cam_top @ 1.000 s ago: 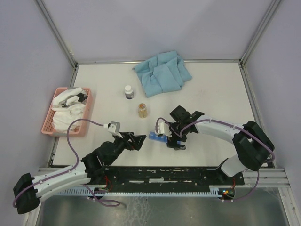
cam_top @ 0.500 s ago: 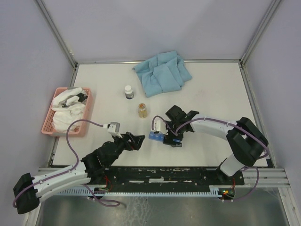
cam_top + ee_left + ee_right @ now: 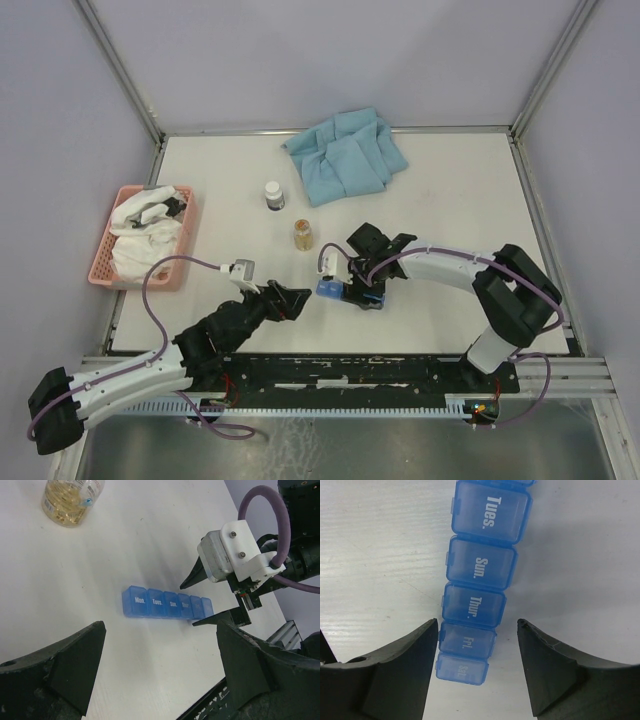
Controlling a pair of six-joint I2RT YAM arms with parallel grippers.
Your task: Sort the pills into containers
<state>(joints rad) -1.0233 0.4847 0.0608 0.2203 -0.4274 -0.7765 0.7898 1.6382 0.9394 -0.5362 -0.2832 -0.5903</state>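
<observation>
The containers are the lidded compartments of a bright-blue strip point(image 3: 329, 290), lying flat on the white table and labelled by day point(image 3: 476, 575). My right gripper point(image 3: 479, 630) straddles the strip's Fri./Sat. end point(image 3: 202, 608), open. Its left finger point(image 3: 400, 670) is at the strip's edge, while the right finger point(image 3: 565, 675) stands clear of it. My left gripper point(image 3: 160, 670) hovers open and holds nothing, just short of the strip's Mon. end point(image 3: 134, 601). A clear bottle point(image 3: 304, 235) with yellowish pills inside point(image 3: 67, 502) stands beyond the strip.
A dark bottle with a white cap point(image 3: 274, 195) stands behind the clear one. A crumpled blue cloth point(image 3: 346, 155) lies at the back. A pink slatted basket point(image 3: 104, 262) with white cloth sits at the left edge.
My right gripper has slid left along the table onto the strip's end, and its jaws have narrowed around it. The left arm has barely moved.
</observation>
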